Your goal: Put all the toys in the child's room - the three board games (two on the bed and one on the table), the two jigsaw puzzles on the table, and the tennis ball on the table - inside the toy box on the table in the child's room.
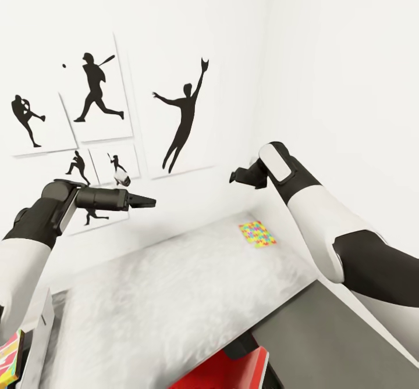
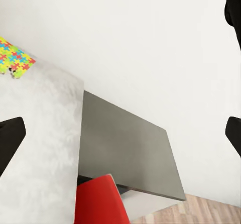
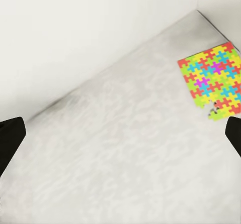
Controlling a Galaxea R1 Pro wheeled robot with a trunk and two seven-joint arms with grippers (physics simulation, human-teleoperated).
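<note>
Multicoloured jigsaw puzzle [image 1: 257,234] lies flat near the far corner of the table [image 1: 174,296], not yet boxed. Left gripper [image 1: 145,202] and right gripper [image 1: 238,175] hover above, fingers apart, holding nothing.

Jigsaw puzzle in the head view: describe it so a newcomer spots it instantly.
Start at the long pale grey-white table under the black sports-silhouette prints. Follow its top to the far end, near the room's corner, below the right gripper. The jigsaw puzzle lies flat there: a thin square slab of yellow, red, blue and green interlocking pieces, the one bright thing on that end of the top.
</note>
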